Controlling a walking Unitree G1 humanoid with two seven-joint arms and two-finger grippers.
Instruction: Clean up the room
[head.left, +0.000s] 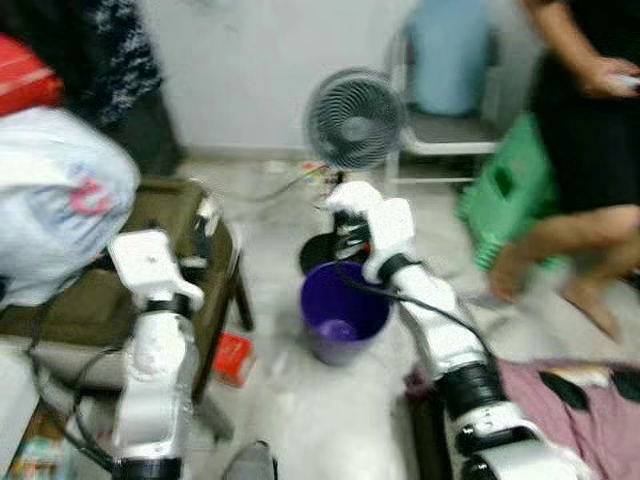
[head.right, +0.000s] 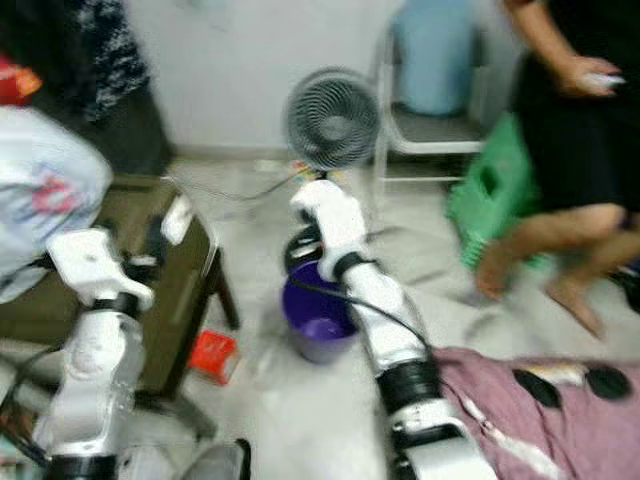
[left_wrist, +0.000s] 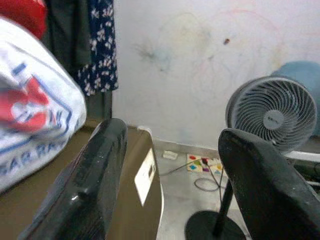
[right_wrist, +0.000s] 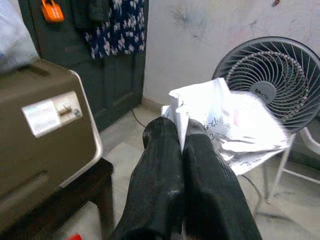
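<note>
One crumpled white paper (right_wrist: 227, 125) sits pinched between the closed fingers of the right gripper (right_wrist: 182, 137), at frame centre above one purple bucket (head.left: 343, 312). Released off-centre, the light paper could drift past the rim onto the floor. Lower left, the left gripper (left_wrist: 170, 185) is spread wide and empty. One fan (head.left: 353, 118) stands behind, and one person (head.left: 580, 140) at upper right.
</note>
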